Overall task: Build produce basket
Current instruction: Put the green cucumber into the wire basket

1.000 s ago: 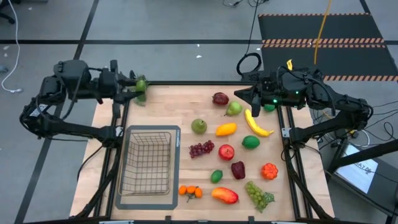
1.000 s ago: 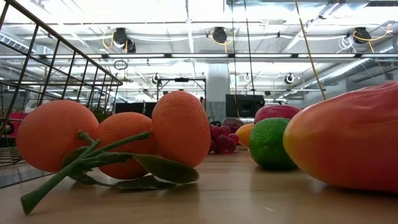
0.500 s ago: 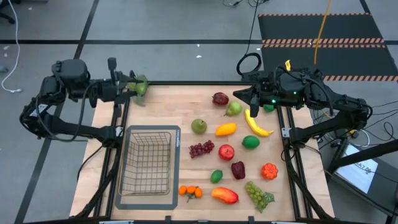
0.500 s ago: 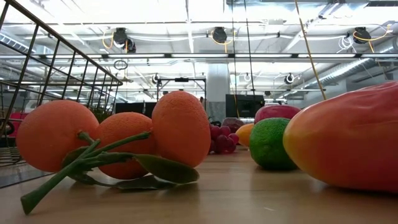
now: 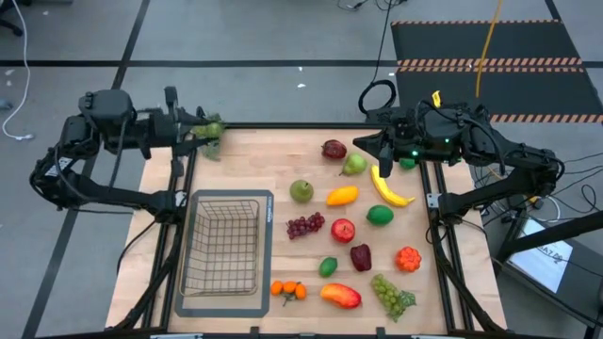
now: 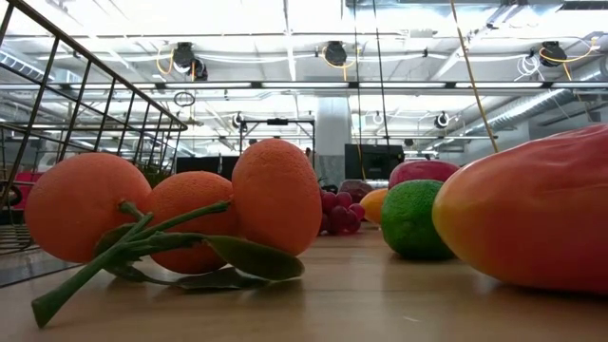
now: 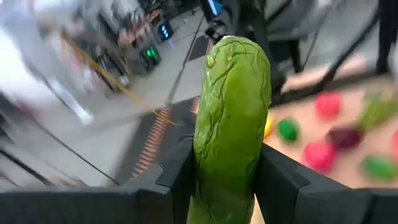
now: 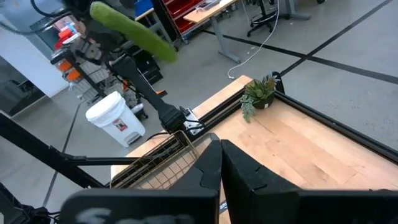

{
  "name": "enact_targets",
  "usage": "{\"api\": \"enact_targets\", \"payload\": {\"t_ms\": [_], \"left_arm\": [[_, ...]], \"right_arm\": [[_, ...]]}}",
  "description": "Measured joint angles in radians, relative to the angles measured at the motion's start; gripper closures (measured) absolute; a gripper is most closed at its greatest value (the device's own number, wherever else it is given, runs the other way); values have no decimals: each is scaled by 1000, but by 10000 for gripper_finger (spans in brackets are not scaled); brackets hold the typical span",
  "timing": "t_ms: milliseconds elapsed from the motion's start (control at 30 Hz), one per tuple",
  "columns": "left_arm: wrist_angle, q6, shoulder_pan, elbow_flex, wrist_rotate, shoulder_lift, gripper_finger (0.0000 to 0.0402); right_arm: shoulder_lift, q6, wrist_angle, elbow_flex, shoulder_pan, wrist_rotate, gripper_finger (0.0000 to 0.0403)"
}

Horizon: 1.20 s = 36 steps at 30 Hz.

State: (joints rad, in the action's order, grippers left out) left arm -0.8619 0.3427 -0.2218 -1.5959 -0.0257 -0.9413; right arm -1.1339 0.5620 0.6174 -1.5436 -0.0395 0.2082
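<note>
My left gripper [image 5: 193,132] hangs high over the table's far left corner, shut on a green cucumber [image 7: 230,124]. The right wrist view shows that cucumber [image 8: 130,28] slanting in the air. The wire basket [image 5: 223,247] stands on the table's left half with nothing in it. The other produce lies loose on the right half, among it a pear [image 5: 353,165], a banana [image 5: 388,186], a red apple [image 5: 342,229] and purple grapes [image 5: 304,225]. My right gripper [image 5: 363,143] hovers shut above the pear with nothing in it. My left gripper pinches the cucumber's two opposite sides [image 7: 200,163] between its two fingers [image 7: 281,180]. The fingers lie about level, pointing toward the table's right, across the cucumber. A long part with the rounded end [image 7: 239,53] sticks out past the fingers. The cucumber is lifted clear of the table.
A grey mat [image 5: 266,259] lies under the basket. A small leafy plant [image 8: 260,93] stands at the far left corner under my left gripper. Oranges on a stem [image 6: 180,214], a lime [image 6: 413,218] and a mango [image 6: 532,223] lie near the front edge.
My left gripper has rolled a little about its own pointing line, and the cucumber has turned with it. It has stayed over the far left corner.
</note>
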Motion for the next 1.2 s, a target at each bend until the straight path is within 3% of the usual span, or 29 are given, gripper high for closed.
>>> {"api": "enact_targets", "payload": {"t_ms": [267,400,500,667,833,1067,1200], "left_arm": [[-48,-786,0,0,-31,0,261],[-168,-1062,0,0,-79,0,261],[-286,-1186,0,0,-121,-1,261],[-489,-1241,7,1,-131,-1,261],[-628,-1196,29,30,-53,-13,261],[-630,-1100,57,211,-24,-15,261],[-562,-1121,83,351,-86,-15,261]], "right_arm": [[0,2,0,0,22,-1,403],[0,2,0,0,28,-1,403],[0,2,0,0,28,-1,403],[0,2,0,0,28,-1,403],[0,2,0,0,28,0,403],[0,2,0,0,28,1,403],[0,1,1,0,28,2,403]]}}
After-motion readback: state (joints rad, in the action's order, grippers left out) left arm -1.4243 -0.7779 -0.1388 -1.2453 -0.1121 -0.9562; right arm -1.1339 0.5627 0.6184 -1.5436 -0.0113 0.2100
